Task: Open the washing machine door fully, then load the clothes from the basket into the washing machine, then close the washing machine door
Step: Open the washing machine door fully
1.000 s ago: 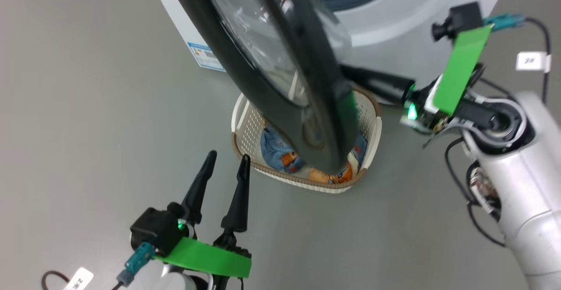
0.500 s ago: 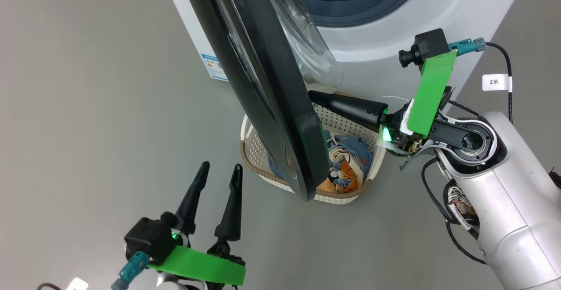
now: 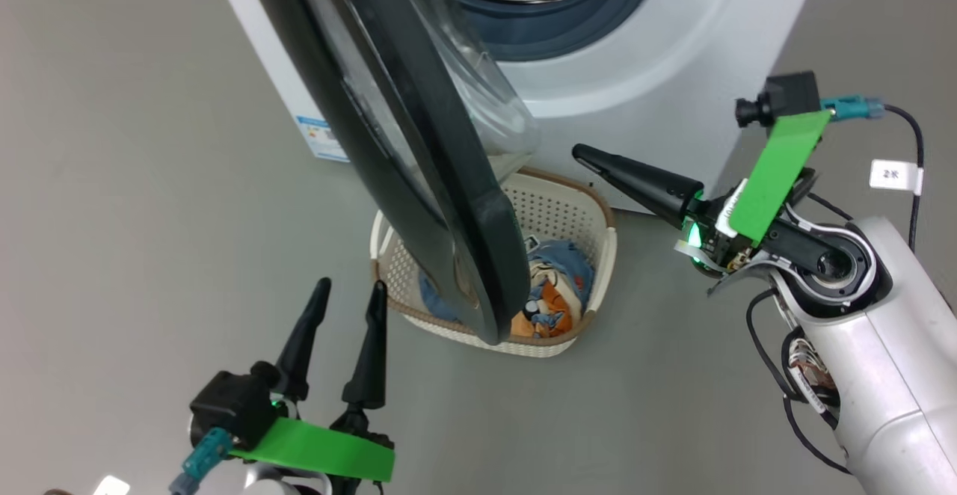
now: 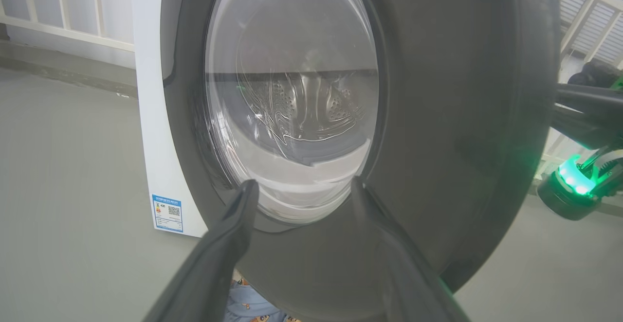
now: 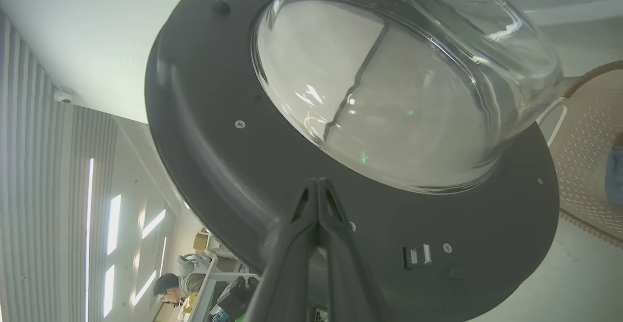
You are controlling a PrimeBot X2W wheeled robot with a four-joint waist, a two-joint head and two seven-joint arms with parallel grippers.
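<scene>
head / door: we see the washing machine door [image 3: 490, 256] standing part open, its black rim overlapping the basket [image 3: 557, 207] in this view.
head / machine: the white washing machine [image 3: 635, 84] is behind, with the drum opening uncovered and a blue label sticker [image 3: 321, 136] at its lower corner.
head / clothes: the blue-and-orange clothes [image 3: 553, 297] lie in the basket, partly hidden by the rim.
head / basket: on the grey floor, just in front of the machine.
head / left gripper: the left gripper [image 3: 350, 286] is low on the left, fingers spread with nothing between them, near the door's outer side.
head / right gripper: the right gripper [image 3: 582, 152] has its fingers pressed together and holds nothing; the tip is near the glass bowl [image 3: 486, 99], with a gap showing.
left wrist / door: we see the outer face between the parted fingers, with the steel drum showing through the glass.
left wrist / clothes: a strip of blue fabric shows under the rim.
right wrist / door: the closed tips point at the inner black rim just under the bowl. We cannot tell if they touch.
right wrist / basket: at the right edge, beside the door.
</scene>
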